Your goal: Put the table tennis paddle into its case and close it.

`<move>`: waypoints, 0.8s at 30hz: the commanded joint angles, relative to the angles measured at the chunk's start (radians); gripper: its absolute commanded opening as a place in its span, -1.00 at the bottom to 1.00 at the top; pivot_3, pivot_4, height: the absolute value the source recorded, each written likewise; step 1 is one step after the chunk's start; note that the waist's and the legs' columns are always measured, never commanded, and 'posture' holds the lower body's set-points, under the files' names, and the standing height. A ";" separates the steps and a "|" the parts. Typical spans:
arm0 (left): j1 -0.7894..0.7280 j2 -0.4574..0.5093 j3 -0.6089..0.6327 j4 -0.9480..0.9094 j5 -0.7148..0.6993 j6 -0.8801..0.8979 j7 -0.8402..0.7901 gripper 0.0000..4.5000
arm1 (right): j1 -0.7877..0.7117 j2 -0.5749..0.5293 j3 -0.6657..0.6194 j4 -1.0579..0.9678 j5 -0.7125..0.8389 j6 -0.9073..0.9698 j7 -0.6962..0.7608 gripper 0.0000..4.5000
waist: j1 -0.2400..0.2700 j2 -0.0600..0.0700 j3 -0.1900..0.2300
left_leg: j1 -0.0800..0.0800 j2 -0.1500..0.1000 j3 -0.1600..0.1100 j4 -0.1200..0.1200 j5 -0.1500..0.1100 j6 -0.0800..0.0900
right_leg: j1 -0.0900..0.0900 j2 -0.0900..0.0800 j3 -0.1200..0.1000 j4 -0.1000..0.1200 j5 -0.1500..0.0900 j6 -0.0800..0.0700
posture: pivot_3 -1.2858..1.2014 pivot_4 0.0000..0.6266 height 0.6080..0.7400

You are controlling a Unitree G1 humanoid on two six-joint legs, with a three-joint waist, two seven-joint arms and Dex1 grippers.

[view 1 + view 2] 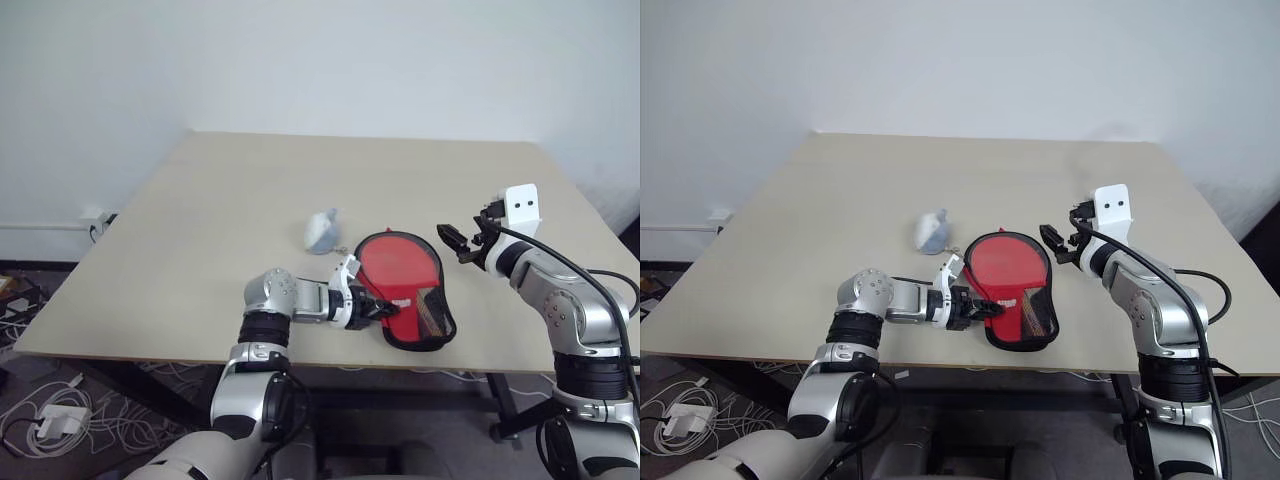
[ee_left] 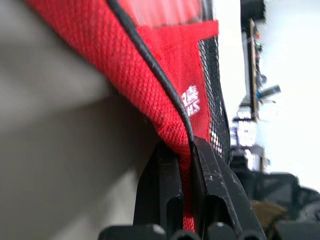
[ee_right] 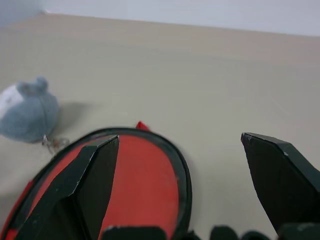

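A small grey-white plush lump [image 1: 321, 231] with a short metal chain lies on the pale beige tabletop [image 1: 220, 200], just beyond the left gripper [image 1: 378, 307] and close beside the round end of the soft red paddle-shaped case [image 1: 405, 300]. Nothing lies between the right gripper [image 1: 452, 240] and the case.

The left gripper is clenched on the case's narrow end: in the left wrist view its two black fingers [image 2: 160, 192] pinch the red mesh fabric and black edging [image 2: 150, 65] between them, the small white logo [image 2: 191, 98] just past the fingertips. The right gripper hangs a little above the table, just beside the case's far round edge, fingers spread wide and holding nothing.

The case lies flat near the table's front edge, red with black piping, a black mesh patch [image 1: 432, 310] on its near side.
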 commanded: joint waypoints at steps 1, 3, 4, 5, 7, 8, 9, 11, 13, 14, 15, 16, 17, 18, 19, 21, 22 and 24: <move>-0.003 -0.004 -0.055 -0.087 -0.056 0.076 -0.041 -0.98 | -0.028 0.001 -0.010 -0.019 -0.008 -0.022 -0.005 0.89 | -0.001 0.000 0.000 | 0.000 0.000 0.000 0.000 0.000 0.000 | 0.000 0.000 0.000 0.000 0.000 0.000 | 0.03 -1.00 1.00; -0.005 0.000 -0.075 -0.091 -0.055 0.097 -0.053 -0.98 | -0.030 0.005 -0.008 -0.017 -0.013 -0.022 -0.005 0.89 | -0.003 0.000 0.000 | 0.000 0.000 0.000 0.000 0.000 0.000 | 0.000 0.000 0.000 0.000 0.000 0.000 | 0.03 -1.00 1.00; -0.005 0.003 -0.093 -0.097 -0.055 0.103 -0.061 -0.98 | -0.031 0.006 -0.007 -0.015 -0.015 -0.023 -0.005 0.89 | -0.005 0.000 0.000 | 0.000 0.000 0.000 0.000 0.000 0.000 | 0.000 0.000 0.000 0.000 0.000 0.000 | 0.03 -1.00 1.00; -0.002 0.004 -0.115 -0.107 -0.056 0.109 -0.069 -0.98 | -0.032 0.006 -0.006 -0.014 -0.016 -0.023 -0.005 0.89 | -0.006 0.000 0.000 | 0.000 0.000 0.000 0.000 0.000 0.000 | 0.000 0.000 0.000 0.000 0.000 0.000 | 0.03 -1.00 1.00; 0.019 0.009 -0.228 -0.135 -0.099 0.116 -0.099 -0.98 | -0.037 0.004 -0.007 -0.006 -0.022 -0.024 -0.006 0.89 | -0.006 0.000 0.000 | 0.000 0.000 0.000 0.000 0.000 0.000 | 0.000 0.000 0.000 0.000 0.000 0.000 | 0.03 -1.00 1.00; 0.026 0.010 -0.263 -0.141 -0.114 0.118 -0.107 -0.98 | -0.039 0.004 -0.008 -0.004 -0.024 -0.025 -0.006 0.89 | -0.006 0.000 0.000 | 0.000 0.000 0.000 0.000 0.000 0.000 | 0.000 0.000 0.000 0.000 0.000 -0.001 | 0.03 -1.00 1.00; 0.028 0.009 -0.280 -0.143 -0.126 0.118 -0.112 -0.98 | -0.042 0.004 -0.009 -0.003 -0.026 -0.024 -0.006 0.89 | -0.006 0.000 0.000 | 0.000 0.000 0.000 0.000 0.000 0.000 | 0.000 0.000 0.000 0.000 0.000 -0.001 | 0.03 -1.00 1.00; 0.027 0.012 -0.293 -0.146 -0.138 0.118 -0.117 -0.98 | -0.045 0.006 -0.009 -0.002 -0.030 -0.023 -0.005 0.89 | -0.007 0.000 0.000 | 0.000 0.000 0.000 0.000 0.000 0.000 | 0.000 0.000 0.000 0.000 0.001 -0.001 | 0.03 -1.00 1.00; 0.030 0.024 -0.340 -0.179 -0.143 0.118 -0.133 -0.98 | -0.046 0.007 -0.010 -0.001 -0.033 -0.023 -0.004 0.89 | -0.008 0.000 0.000 | 0.000 0.000 0.000 0.000 0.000 0.000 | 0.000 0.000 0.000 0.000 0.001 -0.001 | 0.03 -1.00 1.00; 0.032 0.026 -0.355 -0.188 -0.150 0.118 -0.139 -0.98 | -0.046 0.007 -0.011 -0.002 -0.033 -0.022 -0.004 0.89 | -0.008 0.000 0.000 | 0.000 0.000 0.000 0.000 0.000 0.000 | 0.000 0.000 0.000 0.000 0.001 -0.001 | 0.03 -1.00 1.00; 0.032 0.028 -0.370 -0.190 -0.157 0.118 -0.144 -0.98 | -0.047 0.007 -0.011 -0.003 -0.034 -0.021 -0.003 0.89 | -0.008 0.000 0.000 | 0.000 0.000 0.000 0.000 0.000 0.000 | 0.000 0.000 0.000 0.000 0.001 -0.002 | 0.03 -1.00 1.00; 0.033 0.027 -0.380 -0.189 -0.156 0.118 -0.144 -0.98 | -0.044 0.007 -0.013 -0.009 -0.033 -0.017 -0.005 0.89 | -0.007 0.000 0.000 | 0.000 0.000 0.000 0.000 0.000 0.000 | 0.000 0.000 0.000 0.000 0.001 -0.002 | 0.03 -1.00 1.00; 0.034 0.026 -0.386 -0.189 -0.155 0.118 -0.143 -0.98 | -0.043 0.008 -0.014 -0.013 -0.033 -0.015 -0.006 0.89 | -0.007 0.000 0.000 | 0.000 0.000 0.000 0.000 0.000 0.000 | 0.000 0.000 0.000 0.000 0.001 -0.002 | 0.03 -1.00 1.00; 0.033 0.027 -0.385 -0.187 -0.146 0.118 -0.138 -0.98 | -0.040 0.008 -0.015 -0.017 -0.034 -0.014 -0.008 0.89 | -0.007 0.000 0.000 | 0.000 0.000 0.000 0.000 0.000 0.000 | 0.000 0.000 0.000 0.000 0.001 -0.002 | 0.03 -1.00 1.00; 0.033 0.029 -0.386 -0.189 -0.139 0.118 -0.135 -0.98 | -0.038 0.008 -0.017 -0.020 -0.035 -0.013 -0.010 0.89 | -0.007 0.000 0.000 | 0.000 0.000 0.000 0.000 0.000 0.000 | 0.000 0.000 0.000 0.000 0.001 -0.001 | 0.03 -1.00 1.00; 0.041 0.045 -0.410 -0.224 -0.115 0.088 -0.123 -0.98 | -0.032 0.008 -0.016 -0.022 -0.038 -0.013 -0.013 0.89 | -0.008 0.000 0.000 | 0.000 0.000 0.000 0.000 0.000 0.000 | 0.000 0.000 0.000 0.000 0.000 -0.001 | 0.03 -1.00 1.00; 0.046 0.048 -0.407 -0.251 -0.102 0.055 -0.111 -0.98 | -0.028 0.007 -0.011 -0.023 -0.043 -0.015 -0.015 0.89 | -0.009 0.000 0.000 | 0.000 0.000 0.000 0.000 0.000 0.000 | 0.000 0.000 0.000 0.000 0.000 -0.001 | 0.03 -1.00 1.00; 0.049 0.053 -0.396 -0.279 -0.087 0.024 -0.092 -0.98 | -0.022 0.003 -0.001 -0.021 -0.057 -0.021 -0.018 0.89 | -0.008 0.000 0.000 | 0.000 0.000 0.000 0.000 0.000 0.000 | 0.000 0.000 0.000 0.000 0.000 -0.001 | 0.03 -1.00 1.00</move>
